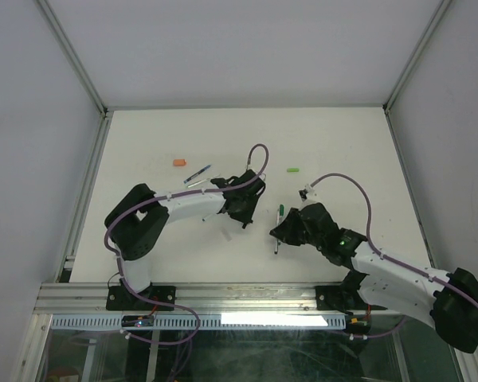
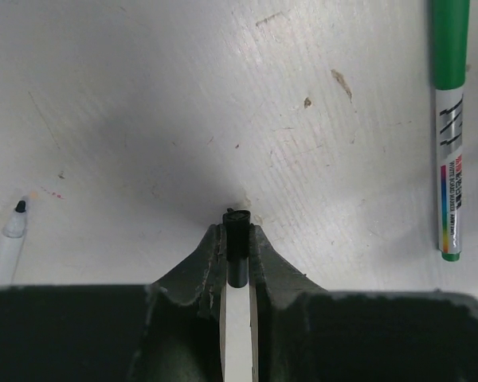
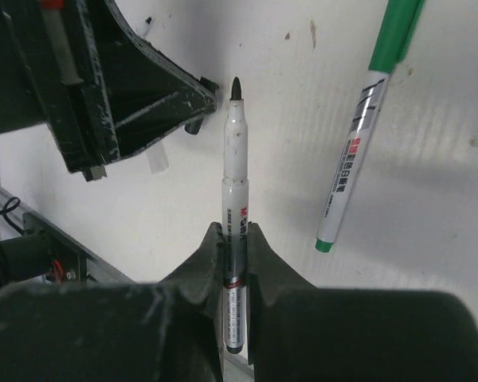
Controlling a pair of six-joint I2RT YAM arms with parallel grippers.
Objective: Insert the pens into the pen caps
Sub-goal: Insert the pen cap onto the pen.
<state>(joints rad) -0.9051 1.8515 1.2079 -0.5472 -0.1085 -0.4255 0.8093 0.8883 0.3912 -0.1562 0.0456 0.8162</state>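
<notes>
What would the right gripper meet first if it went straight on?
Probably the left gripper, just beside the tip of the held pen; depth is unclear, so it could slip past.

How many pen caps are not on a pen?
3: orange cap far side left, light green cap far side right, black cap in the left gripper. Others may be hidden.

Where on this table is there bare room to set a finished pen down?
The far strip beyond the orange cap and light green cap is bare. Crowded between the left gripper and right gripper, around the green pen.
</notes>
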